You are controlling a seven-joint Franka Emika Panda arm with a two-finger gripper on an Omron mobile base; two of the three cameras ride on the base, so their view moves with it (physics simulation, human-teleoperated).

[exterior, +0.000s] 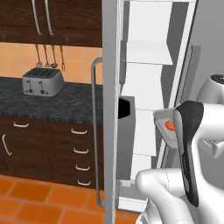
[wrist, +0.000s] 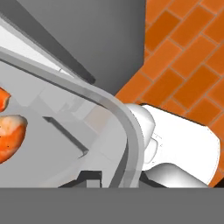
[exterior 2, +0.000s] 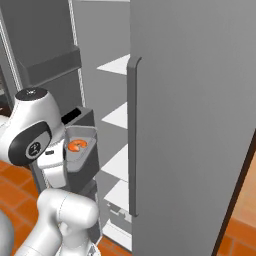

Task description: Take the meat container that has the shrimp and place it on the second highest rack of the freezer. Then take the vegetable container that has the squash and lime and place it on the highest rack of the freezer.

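The grey meat container (exterior 2: 82, 150) hangs in the air in front of the open freezer (exterior 2: 117, 115), level with its middle white shelves. The orange-red shrimp (exterior 2: 76, 145) lies inside it. My gripper (exterior 2: 64, 152) is shut on the container's near rim, mostly hidden by the hand. From the left, the container (exterior: 162, 119) and shrimp (exterior: 169, 126) peek out behind my forearm. Up close, the container's curved rim (wrist: 127, 127) crosses the hand view, with the shrimp (wrist: 8, 135) at the left edge. The squash and lime are out of view.
The freezer door (exterior 2: 190, 125) with its long grey handle (exterior 2: 132, 135) stands open on the right. A second door edge (exterior: 109, 109) with a dark bin (exterior: 124, 107) is on the left. Beyond it a toaster (exterior: 42, 82) stands on the dark counter (exterior: 65, 103). Orange tile floor (exterior: 35, 197) lies below.
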